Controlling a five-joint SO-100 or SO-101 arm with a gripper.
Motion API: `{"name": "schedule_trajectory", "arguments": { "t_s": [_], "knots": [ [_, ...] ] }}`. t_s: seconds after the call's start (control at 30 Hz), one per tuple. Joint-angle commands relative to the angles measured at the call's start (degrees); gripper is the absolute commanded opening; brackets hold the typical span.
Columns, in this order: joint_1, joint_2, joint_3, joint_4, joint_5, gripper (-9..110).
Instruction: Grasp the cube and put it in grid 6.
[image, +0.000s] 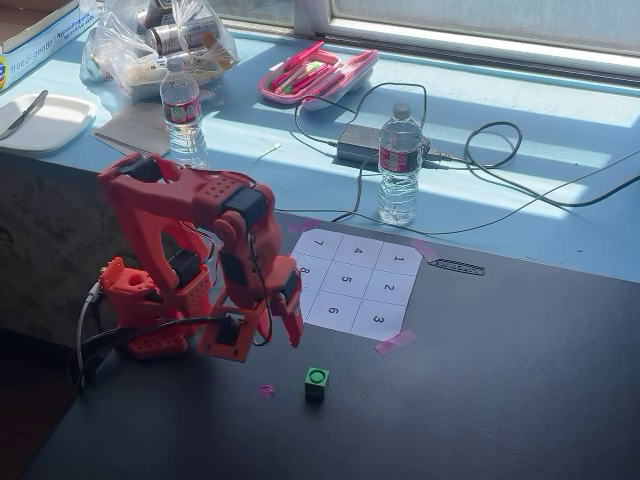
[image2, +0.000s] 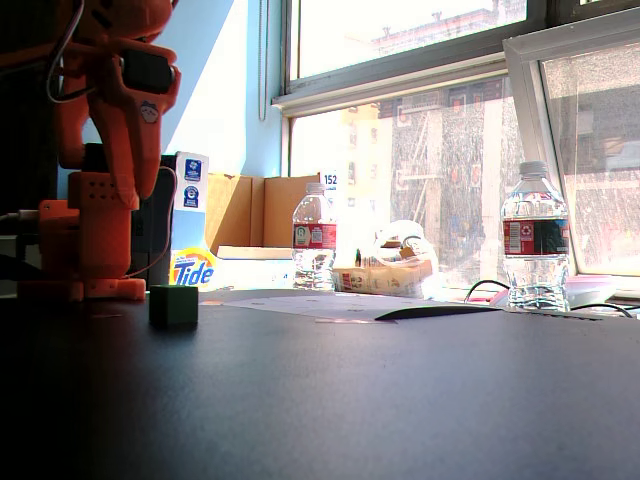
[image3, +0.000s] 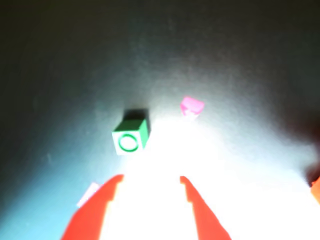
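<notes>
The cube is sitting on the dark table, dark green in shadow, just in front of the orange arm, which is standing at the left edge. The numbered sheet is lying flat behind, seen edge-on. Two water bottles are standing before the bright window. A Tide box is showing beside the arm.
</notes>
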Motion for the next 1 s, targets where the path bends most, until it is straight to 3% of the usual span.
{"name": "schedule_trajectory", "arguments": {
  "t_s": [0.0, 0.43, 0.97],
  "knots": [
    [1.14, -3.96, -5.1, -0.35, -1.32, 18],
    [1.58, -14.15, -10.72, -0.88, -2.99, 27],
    [-5.8, -23.91, -10.72, -6.24, -2.37, 29]
  ]
}}
